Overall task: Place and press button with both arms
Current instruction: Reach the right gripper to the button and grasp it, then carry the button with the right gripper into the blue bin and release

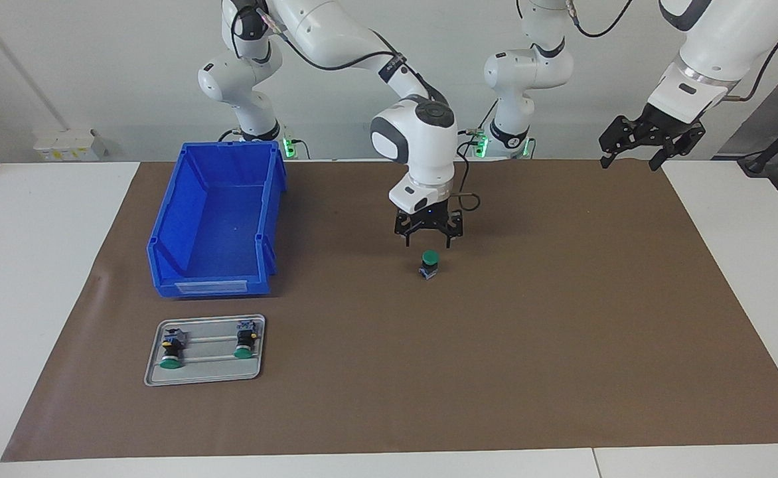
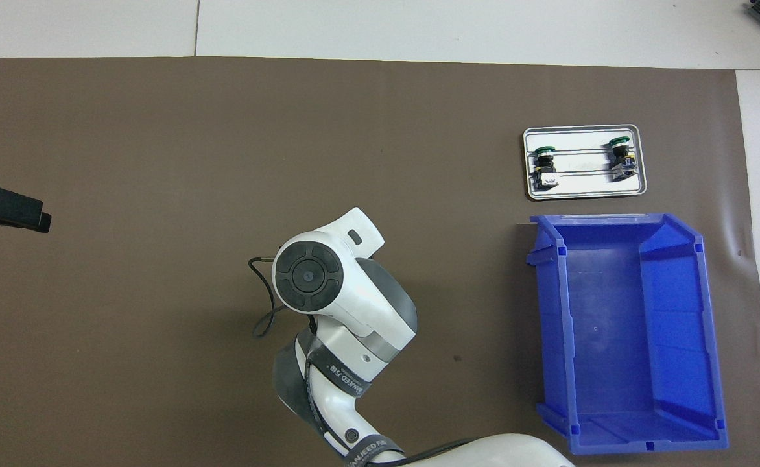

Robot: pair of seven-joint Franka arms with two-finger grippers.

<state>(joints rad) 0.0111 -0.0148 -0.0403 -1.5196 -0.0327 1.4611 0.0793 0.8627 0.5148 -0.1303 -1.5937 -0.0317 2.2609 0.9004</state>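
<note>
So the green-capped push-button (image 1: 429, 264) is standing upright on the brown mat (image 1: 561, 318), roughly mid-table, cap on top and grey-blue block base down on the mat. It sits well apart from the blue plastic bin (image 1: 216, 222), toward the left arm's end of the table from it.

The right tool (image 1: 428, 236) hangs straight down just above the button's cap, fingers spread, not touching it as far as the facing view shows. From overhead the right arm's wrist housing (image 2: 318, 275) covers the button completely, so you can't see it there at all. There's some printed lettering on a band around the right arm's lower link (image 2: 338, 378) in the overhead view, but I can't make it out.

The left tool (image 1: 650, 138) is up in the air over the mat at the left arm's end of the table, fingers spread too, holding nothing. That arm is just waiting. In the overhead view only a black bit of it (image 2: 5, 209) pokes in at the edge.

The flat grey metal tray (image 1: 204, 377) lies on the mat farther from the robots than the bin, just beside it. Two more buttons lie on their sides on the tray, one (image 1: 172, 349) nearer the mat's edge and the other (image 1: 245, 340) beside it, green caps pointing away from the robots.

The bin has a pale label strip (image 1: 210, 287) on its front wall; it shows no readable text.
</note>
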